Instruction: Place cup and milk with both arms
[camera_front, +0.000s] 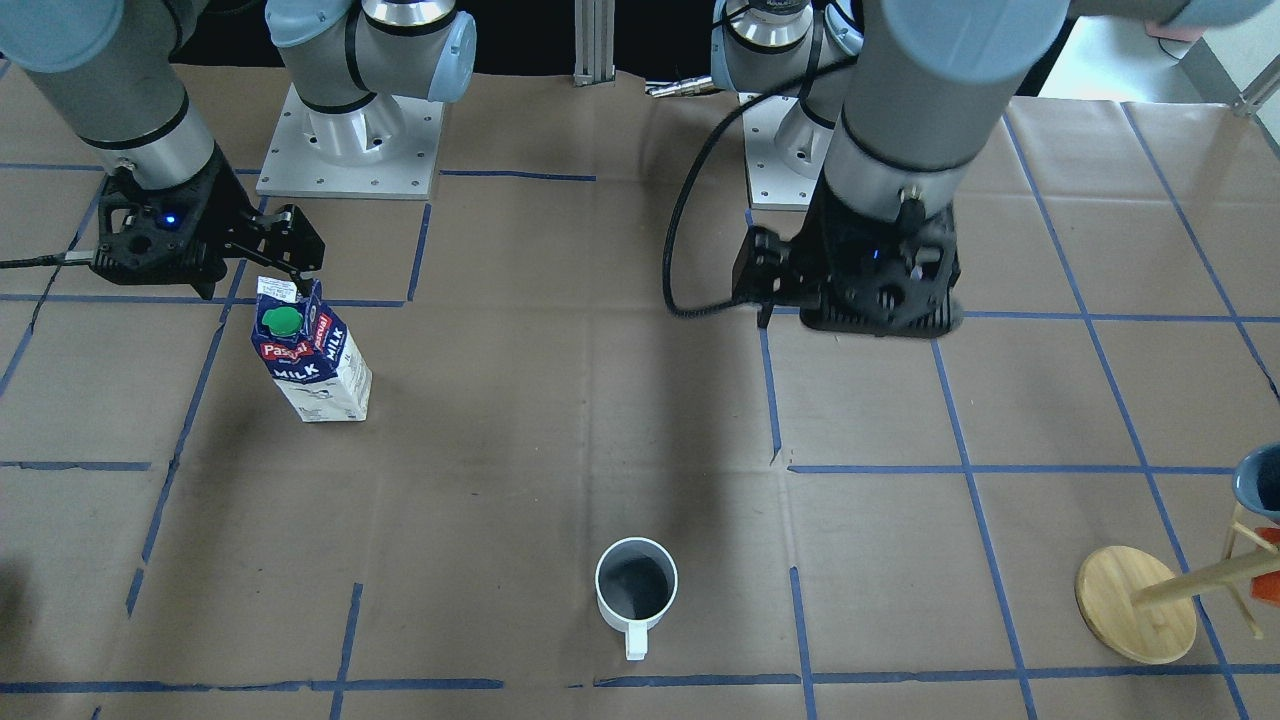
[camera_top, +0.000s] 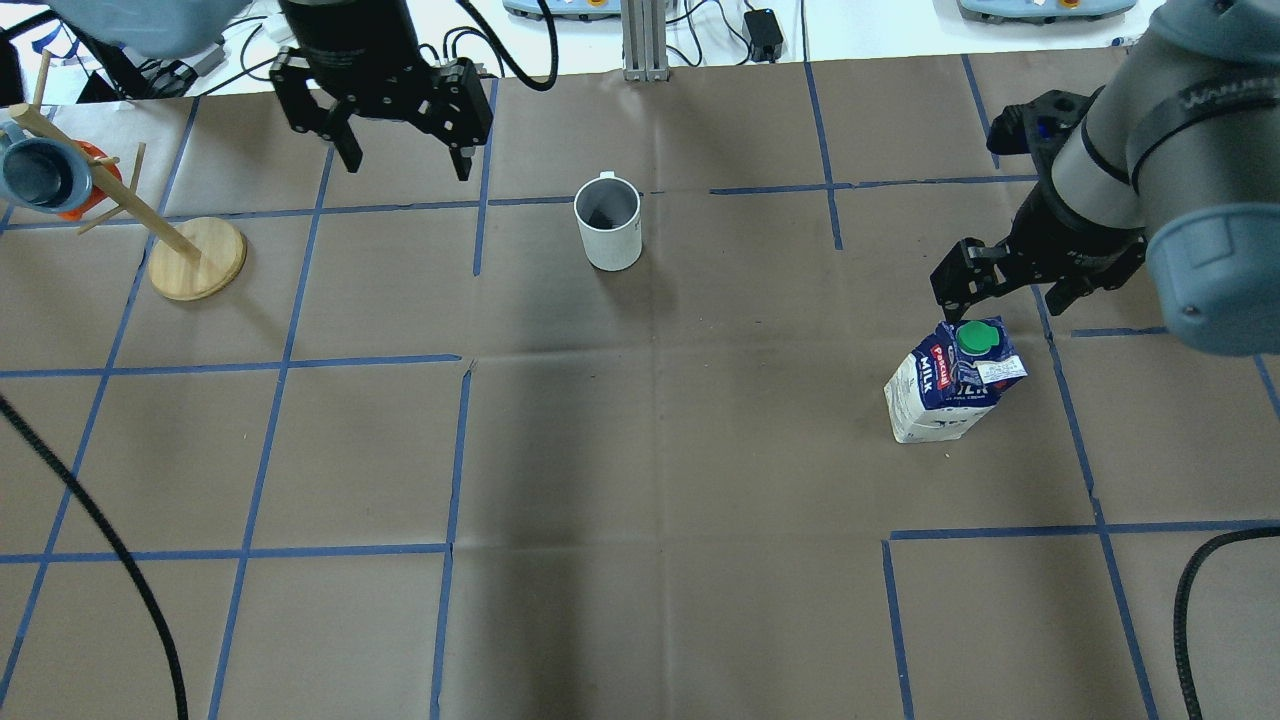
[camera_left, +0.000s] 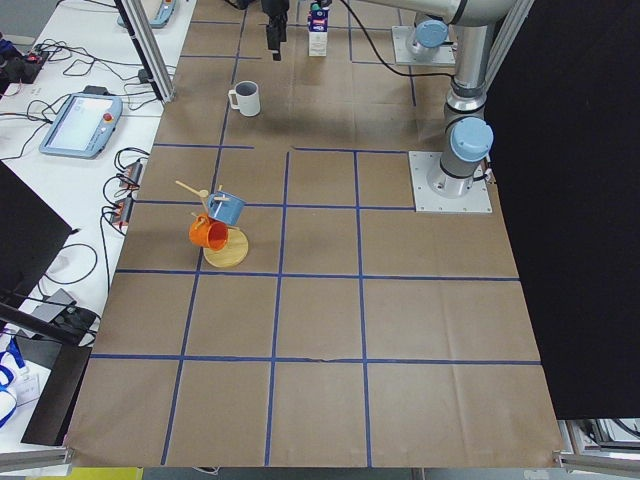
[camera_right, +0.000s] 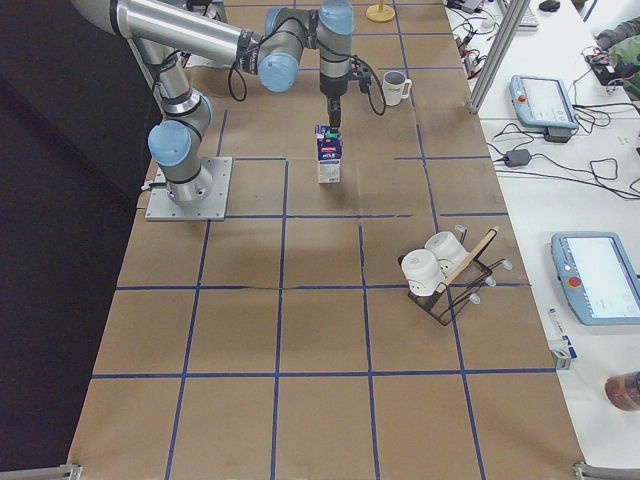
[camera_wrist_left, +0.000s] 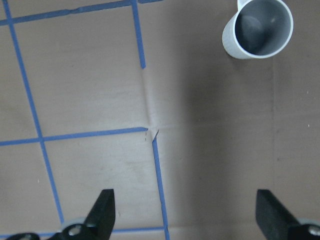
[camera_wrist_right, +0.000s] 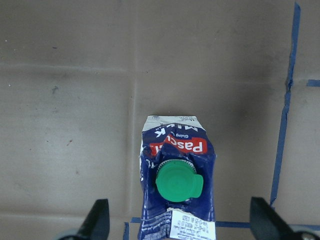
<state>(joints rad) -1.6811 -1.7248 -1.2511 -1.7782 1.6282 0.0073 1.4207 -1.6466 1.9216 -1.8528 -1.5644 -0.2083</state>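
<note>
1. Cup nearest front cam: upright, mid-bench by operators' edge, handle pointing away from robot.
2. Milk upright on robot's R side, green cap on top.
3. R end effector spread wide over carton top, nothing gripped; contact w/ gable can't tell.
4. L end effector spread wide too, empty, off to cup's side, apart from it.
5. Bench: creased brown paper w/ blue tape grid. Wooden mug tree at L end holds blue mug + orange mug.
6. Room: white desks w/ teach pendants + cables on operators' side.
</note>
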